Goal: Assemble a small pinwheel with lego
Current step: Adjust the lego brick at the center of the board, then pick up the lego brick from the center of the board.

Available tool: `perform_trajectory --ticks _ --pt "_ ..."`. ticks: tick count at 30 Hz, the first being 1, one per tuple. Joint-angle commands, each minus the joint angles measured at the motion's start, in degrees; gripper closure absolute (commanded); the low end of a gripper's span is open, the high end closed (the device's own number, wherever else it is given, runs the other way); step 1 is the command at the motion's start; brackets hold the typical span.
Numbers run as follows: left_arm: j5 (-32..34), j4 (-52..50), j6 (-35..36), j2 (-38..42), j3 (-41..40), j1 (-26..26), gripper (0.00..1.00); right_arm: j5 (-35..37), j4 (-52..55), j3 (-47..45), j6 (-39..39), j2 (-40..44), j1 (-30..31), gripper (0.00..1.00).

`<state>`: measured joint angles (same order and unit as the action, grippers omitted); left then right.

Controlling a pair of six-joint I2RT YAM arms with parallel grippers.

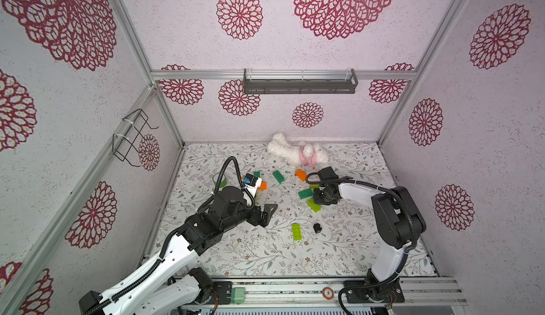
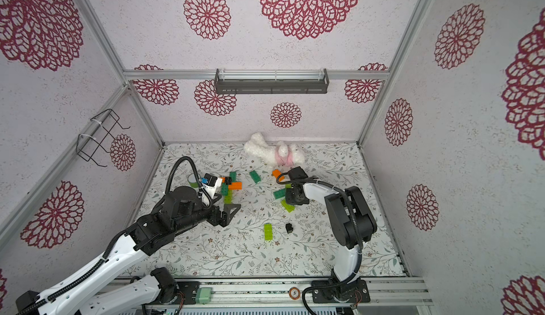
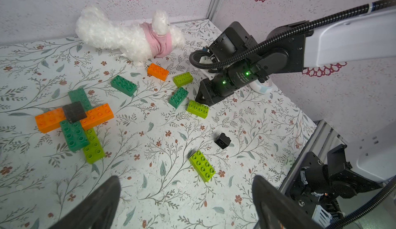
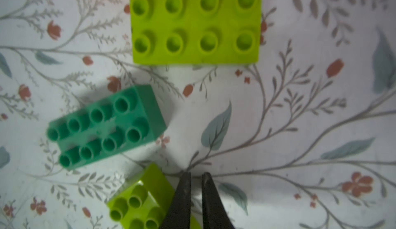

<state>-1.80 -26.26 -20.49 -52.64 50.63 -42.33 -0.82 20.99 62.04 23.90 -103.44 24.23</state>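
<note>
A part-built lego cross [image 3: 74, 120] of orange, dark green and lime bricks with a black square on top lies at the left of the mat; in both top views my left wrist covers part of it [image 1: 262, 185] [image 2: 234, 185]. Loose lego lies mid-mat: two dark green bricks [image 4: 107, 127], two lime ones [image 4: 196, 24] [image 4: 139, 202], an orange one [image 1: 300, 174], a lime one [image 1: 296, 231] and a small black one [image 1: 317, 228]. My right gripper [image 4: 196, 174] points down at the mat, shut on nothing, right beside a lime brick. My left gripper [image 3: 185, 180] hovers wide open and empty.
A white plush toy [image 1: 298, 152] lies at the back of the mat. A green tape roll [image 1: 219, 180] sits behind my left wrist. A small white and blue object [image 3: 262, 87] lies behind my right arm. A metal rail [image 1: 295, 291] runs along the front edge.
</note>
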Motion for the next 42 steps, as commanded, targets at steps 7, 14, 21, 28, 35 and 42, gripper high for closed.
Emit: perform_trajectory --ticks 7,14,21,28,35,42 --pt "1.31 0.87 1.66 0.44 -0.43 0.05 0.03 2.31 2.55 -1.74 2.25 5.75 2.44 0.74" --pt "4.24 1.05 -0.50 2.50 -1.81 0.04 0.03 -0.80 1.74 -2.98 2.02 10.71 3.78 0.47" --pt "3.89 0.75 -0.54 2.05 -1.79 -0.03 0.03 -3.19 0.87 -0.93 1.90 6.99 6.61 0.38" --pt "3.47 0.13 -0.12 1.40 -1.24 -0.03 0.03 -0.63 1.66 -0.25 2.63 4.05 8.03 0.45" --pt "3.56 -0.02 -0.18 2.14 -1.24 -0.01 0.03 3.47 2.49 0.28 3.43 2.75 9.41 0.57" --pt "3.65 -0.24 -0.16 3.15 -1.24 -0.03 0.03 4.28 2.90 1.59 3.73 1.18 10.05 0.66"
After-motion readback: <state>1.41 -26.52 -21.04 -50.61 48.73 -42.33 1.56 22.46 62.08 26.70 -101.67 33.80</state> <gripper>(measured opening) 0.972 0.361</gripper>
